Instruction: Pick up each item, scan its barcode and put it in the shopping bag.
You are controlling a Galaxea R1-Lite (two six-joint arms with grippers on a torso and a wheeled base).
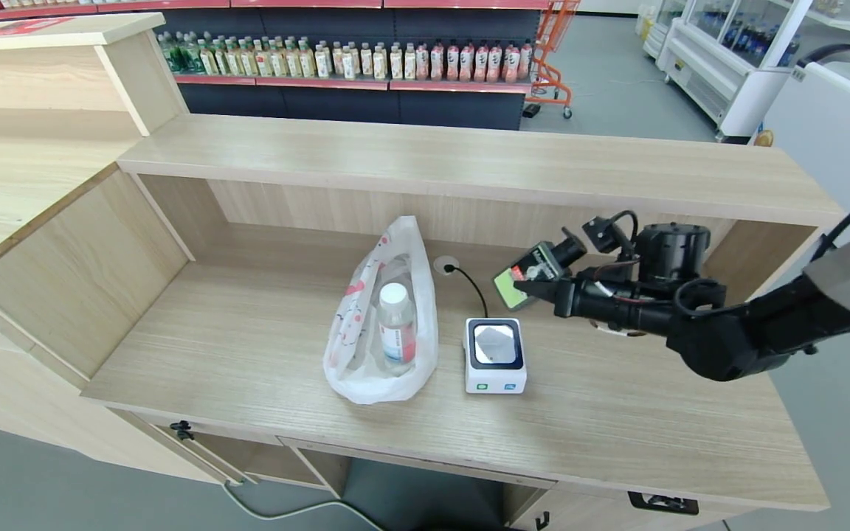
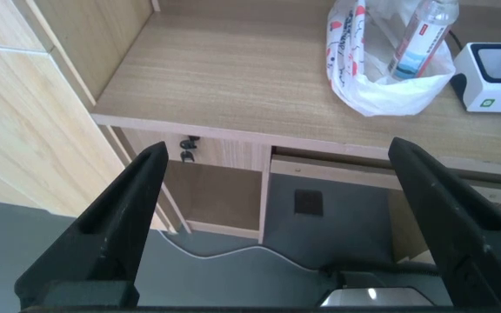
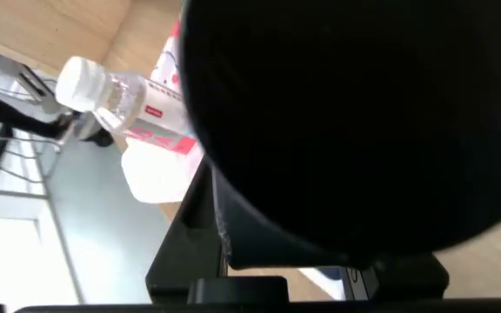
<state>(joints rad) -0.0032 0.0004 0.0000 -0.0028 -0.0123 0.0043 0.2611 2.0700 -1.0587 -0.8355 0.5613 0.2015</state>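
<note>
A white plastic shopping bag (image 1: 366, 346) lies open on the wooden counter, with a clear bottle (image 1: 396, 324) with a white cap inside it. Just right of the bag sits the white barcode scanner (image 1: 496, 354), window facing up. My right gripper (image 1: 536, 284) is shut on a small green-and-black item (image 1: 515, 289), held in the air behind and slightly right of the scanner. Up close, that dark item (image 3: 346, 113) hides much of the right wrist view, with the bottle (image 3: 120, 100) and bag (image 3: 159, 169) beyond it. My left gripper (image 2: 278, 152) stands open and holds nothing, raised in front of the counter's front edge.
A black cable (image 1: 473, 284) runs from the scanner to a hole at the back of the counter (image 1: 211, 346). A raised shelf (image 1: 469, 166) walls the back, and a wooden side panel (image 1: 78, 295) closes the left. Drawers (image 2: 224, 187) sit under the front edge.
</note>
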